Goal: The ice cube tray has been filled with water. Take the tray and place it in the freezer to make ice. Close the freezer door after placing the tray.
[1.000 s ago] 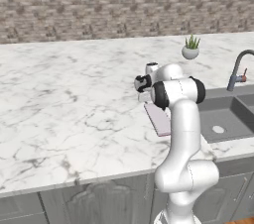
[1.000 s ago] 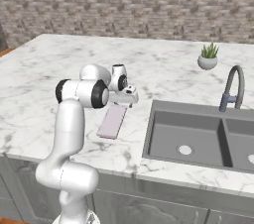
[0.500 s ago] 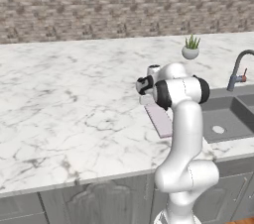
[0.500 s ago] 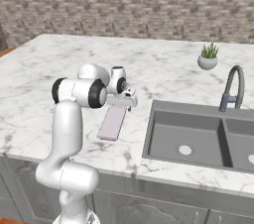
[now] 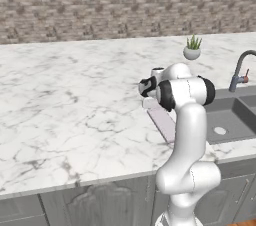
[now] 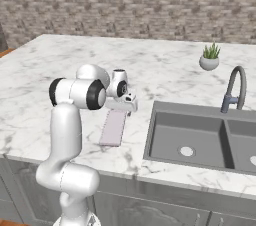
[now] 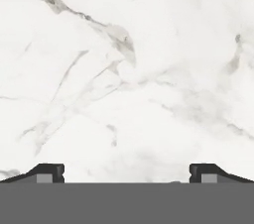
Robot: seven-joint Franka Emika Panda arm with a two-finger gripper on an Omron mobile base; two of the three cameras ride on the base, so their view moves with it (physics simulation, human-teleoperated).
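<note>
the gripper [image 7: 127,171] hangs over the marble counter [image 5: 65,105] with its jaws spread wide and nothing between them; in the hand view the two dark fingertips [image 7: 47,172] stand far apart over bare white stone with grey veins. in the right base view the gripper [image 6: 131,106] sits above the far end of the ice cube tray [image 6: 114,127].

the tray is a thin pale lilac slab lying flat on the counter, its long side running from the front edge toward the back wall, just beside the left rim of the sink [image 6: 200,137]. in the left base view the tray [image 5: 162,120] shows partly behind the arm, on the side of the arm away from the sink [image 5: 227,117]. whether the fingertips touch the tray i cannot tell.

a curved grey faucet [image 6: 233,90] stands at the back rim of the sink. a small potted plant [image 6: 210,58] in a pale round pot sits near the back edge of the counter, well apart from the tray. a stone-brick wall [image 5: 125,2] runs behind the counter, and grey cabinet fronts [image 5: 100,202] show below its front edge.
</note>
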